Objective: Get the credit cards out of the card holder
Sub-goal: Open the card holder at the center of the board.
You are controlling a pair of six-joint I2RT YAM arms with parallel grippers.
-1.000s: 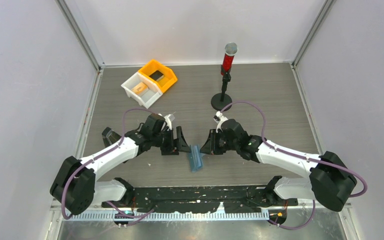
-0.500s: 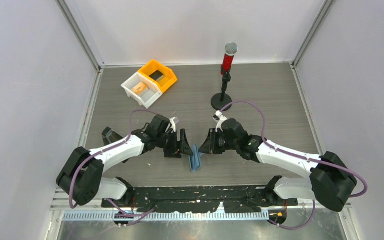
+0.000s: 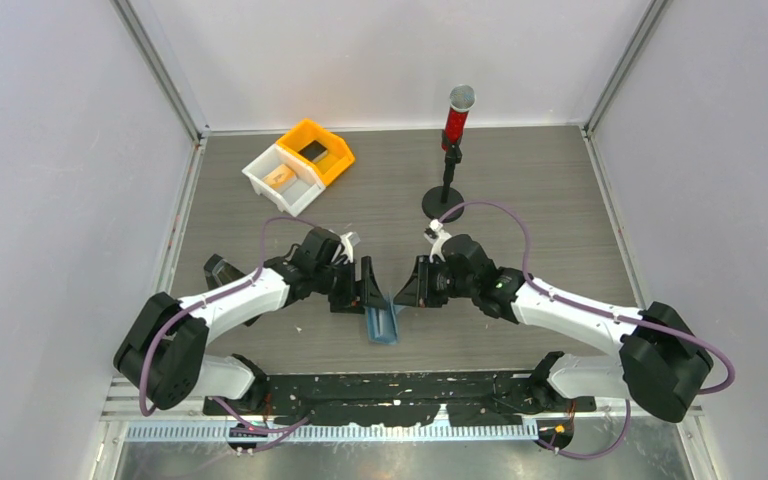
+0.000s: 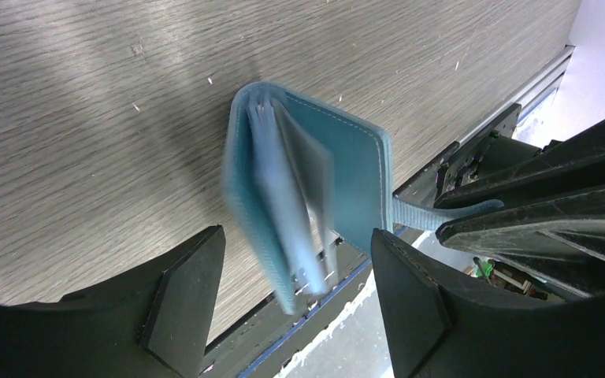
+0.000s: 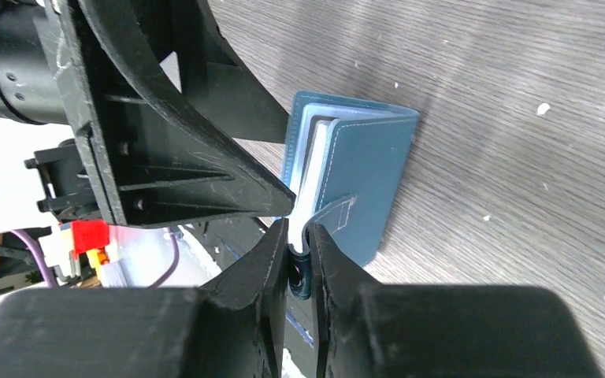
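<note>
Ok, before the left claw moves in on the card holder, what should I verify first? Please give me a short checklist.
1. Right claw shut on the tab of the card holder: ok.
2. Left claw open: ok.
3. Card holder lined up with the left claw's opening: ok.
4. Card holder flaps spread apart: ok, but only slightly.
5. Card edge exposed enough to pinch: cannot tell, the inside is blurred.
6. Card holder resting on the table: cannot tell.
</note>
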